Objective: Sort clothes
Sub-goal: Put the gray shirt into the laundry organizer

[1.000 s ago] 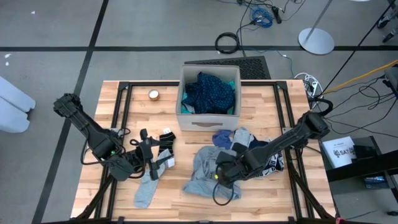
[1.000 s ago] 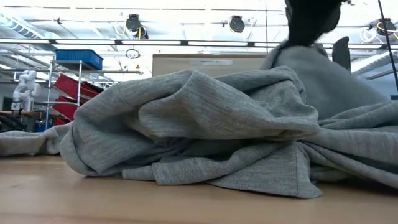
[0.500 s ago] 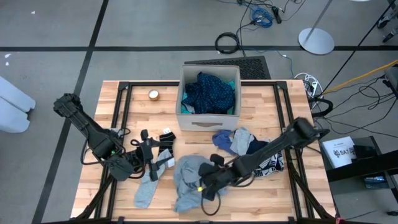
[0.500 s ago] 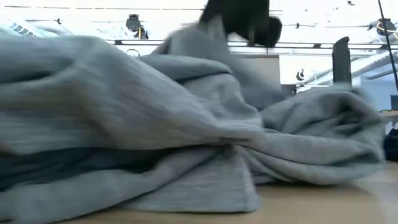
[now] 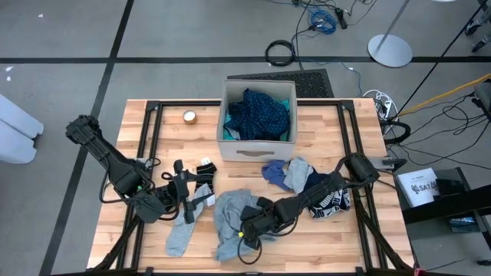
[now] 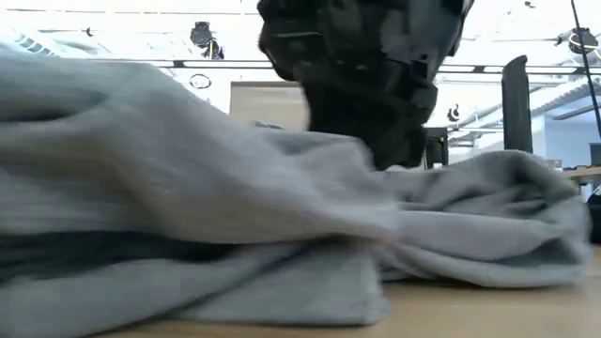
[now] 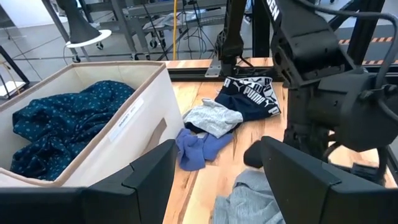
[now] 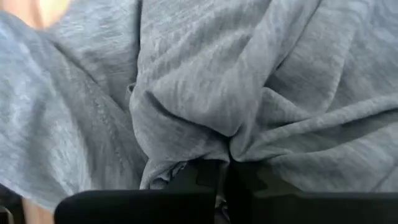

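A grey garment (image 5: 228, 218) lies bunched on the table's near middle; it fills the low view (image 6: 188, 207). My right gripper (image 5: 247, 228) is shut on it. My left gripper (image 5: 186, 201) is open at the near left, over black and grey socks (image 5: 201, 198); a grey sock (image 5: 180, 234) lies nearer the front edge. A navy dotted garment (image 5: 257, 113) lies in the beige box (image 5: 257, 147). A blue garment (image 5: 275, 172), a small grey one (image 5: 301, 170) and a black-and-white patterned one (image 5: 330, 201) lie on the table in front of the box. My right gripper pinches a gathered fold of the grey garment (image 8: 217, 146) between its two fingers, several layers bunched together. The fingers come low and slanting from the table's right side. The garment lies on the table, its folds drawn toward the fingers.
A small round object (image 5: 189, 116) lies at the far left of the table. Black frame rails (image 5: 153, 134) run along both sides of the table. Bare wood shows at the near right (image 5: 322, 245).
My right gripper has gone toward the table's left and near edge, coming down low and staying shut on the grey garment. The garment has slid along the table with it and bunched up closer to the socks.
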